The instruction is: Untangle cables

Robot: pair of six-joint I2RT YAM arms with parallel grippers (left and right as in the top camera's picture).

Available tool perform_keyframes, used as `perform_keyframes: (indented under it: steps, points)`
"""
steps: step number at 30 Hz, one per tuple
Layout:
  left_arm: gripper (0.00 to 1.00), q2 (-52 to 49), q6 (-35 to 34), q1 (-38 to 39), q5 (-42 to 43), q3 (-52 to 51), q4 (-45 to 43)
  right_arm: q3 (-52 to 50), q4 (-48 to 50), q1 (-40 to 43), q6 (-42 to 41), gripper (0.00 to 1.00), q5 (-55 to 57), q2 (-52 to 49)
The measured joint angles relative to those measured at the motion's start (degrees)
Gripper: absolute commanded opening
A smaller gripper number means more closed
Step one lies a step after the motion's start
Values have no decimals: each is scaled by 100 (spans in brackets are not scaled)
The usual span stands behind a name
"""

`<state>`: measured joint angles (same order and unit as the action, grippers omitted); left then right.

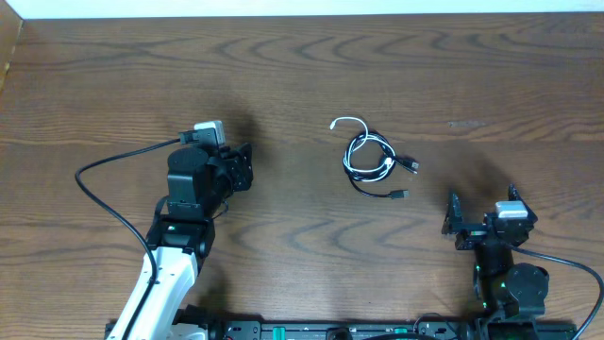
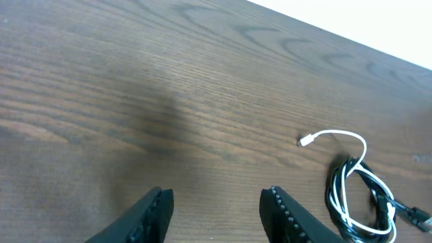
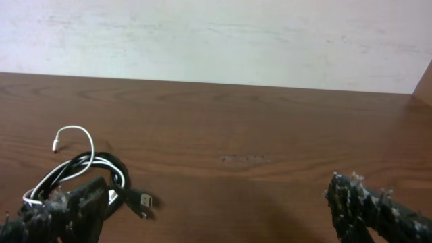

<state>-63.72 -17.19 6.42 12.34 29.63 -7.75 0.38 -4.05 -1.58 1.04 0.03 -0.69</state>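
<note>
L jaws part-open, R jaws wide, both empty. Cables [image 2: 335,185] light, floppy, prob. slippery; pinch white cord [image 2: 356,137] at free loop.

This looks like a robotics lab or test bench, not a home or an office. Two robot arms stand at the near edge of a dark wood-grain surface [image 1: 302,76]: the left arm [image 1: 179,222] with a white lower link and the right arm [image 1: 508,279] all black. Both rise from a black rail [image 1: 321,331] with small green parts. A thick black wire [image 1: 79,177] loops loosely from the left arm over the surface. Behind the far edge stands a plain, pale, slightly scuffed wall [image 3: 216,40]. A small bundle of thin cables [image 1: 370,156] lies on the surface between the two arms
</note>
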Motion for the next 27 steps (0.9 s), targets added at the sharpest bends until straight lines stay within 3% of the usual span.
perform_keyframes:
  steps: [5, 13, 27]
  points:
    - [55, 0, -332, -87, -334, 9, 28, 0, 0, 0, 0, 99, -2, 0]
    - [55, -4, -730, -763, -492, 538, 927, 0, 0, 0, 0, 99, -2, 0]
    - [56, -4, -837, -1233, 227, 688, 1582, 0, 0, 0, 0, 99, -2, 0]
